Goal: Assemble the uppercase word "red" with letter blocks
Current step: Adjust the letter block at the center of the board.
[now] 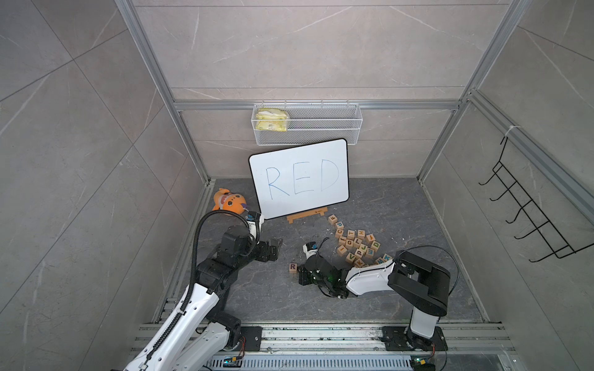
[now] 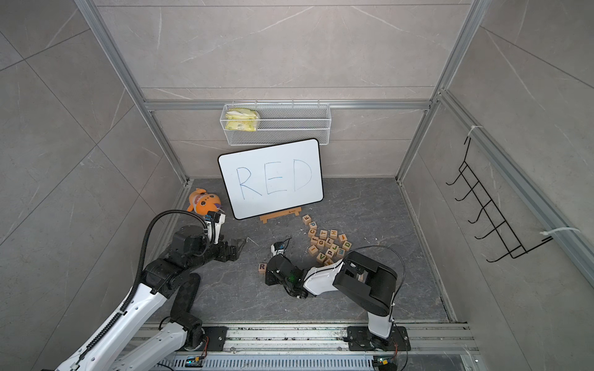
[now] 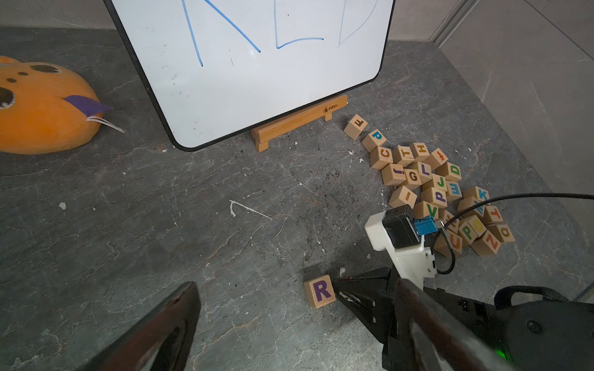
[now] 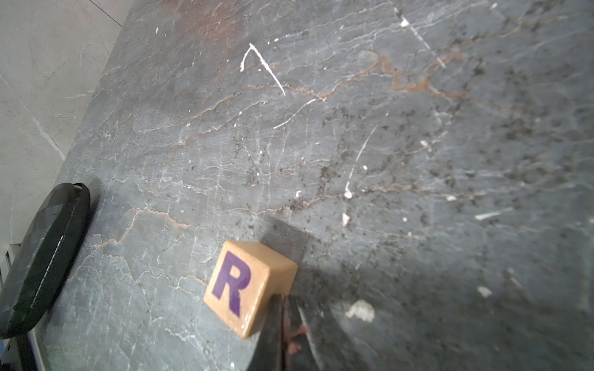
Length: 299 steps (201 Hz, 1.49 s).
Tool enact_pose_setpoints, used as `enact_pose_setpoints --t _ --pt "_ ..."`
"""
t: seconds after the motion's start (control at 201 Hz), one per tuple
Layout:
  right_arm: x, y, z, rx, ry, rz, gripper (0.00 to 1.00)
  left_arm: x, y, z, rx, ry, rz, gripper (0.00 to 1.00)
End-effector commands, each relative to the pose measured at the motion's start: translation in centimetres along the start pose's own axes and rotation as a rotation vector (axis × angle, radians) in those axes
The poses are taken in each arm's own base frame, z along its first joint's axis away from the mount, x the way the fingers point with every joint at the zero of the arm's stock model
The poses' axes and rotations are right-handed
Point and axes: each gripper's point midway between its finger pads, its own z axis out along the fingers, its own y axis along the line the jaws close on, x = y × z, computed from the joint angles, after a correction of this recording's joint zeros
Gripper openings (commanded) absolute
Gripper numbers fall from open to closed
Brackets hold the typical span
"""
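Right wrist view: light-wood cube with dark purple R (image 4: 244, 286) lies alone on the dark grey stone table (image 4: 353, 128); right pincer (image 4: 284, 324) is pressed together, empty, tips against its side, apparently nudging R into place. Left pincer (image 1: 277, 243) is spread, idle. Next move calls for the blue-E cube (image 3: 454, 189) from the pile of wooden letter cubes (image 1: 356, 244), set just beside R.

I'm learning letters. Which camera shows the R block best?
The right wrist view: the R block is closest, its letter big and clear. The left wrist view shows it smaller; in both top views it is tiny.
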Motion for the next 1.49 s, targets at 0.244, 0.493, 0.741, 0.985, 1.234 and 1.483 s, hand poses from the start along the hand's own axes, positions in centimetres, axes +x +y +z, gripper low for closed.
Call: enact_pose_setpoints --t 0.244,0.493,0.741,0.985,1.234,1.483 --pt "-0.5 -0.1 0.6 0.011 -0.026 -0.014 0.00 -0.5 -0.3 -0.3 0.024 -0.031 -0.009 0.97" --pt "-0.9 -0.2 0.9 0.021 -0.043 -0.028 0.00 -0.4 -0.3 -0.3 0.022 -0.032 -0.008 0.97" --pt "-1.0 -0.1 1.0 0.022 -0.047 -0.034 0.00 -0.4 -0.3 -0.3 0.024 -0.033 -0.008 0.97" --pt "-1.3 0.6 1.4 0.001 -0.048 -0.033 0.00 -0.3 -0.4 -0.2 0.031 -0.030 -0.008 0.97" --pt "-1.4 0.6 1.3 0.006 -0.051 -0.033 0.00 -0.3 -0.4 -0.2 0.030 -0.031 -0.010 0.97" --pt "-0.9 0.6 1.1 -0.002 -0.029 -0.022 0.00 -0.3 -0.3 -0.1 0.026 -0.028 -0.010 0.97"
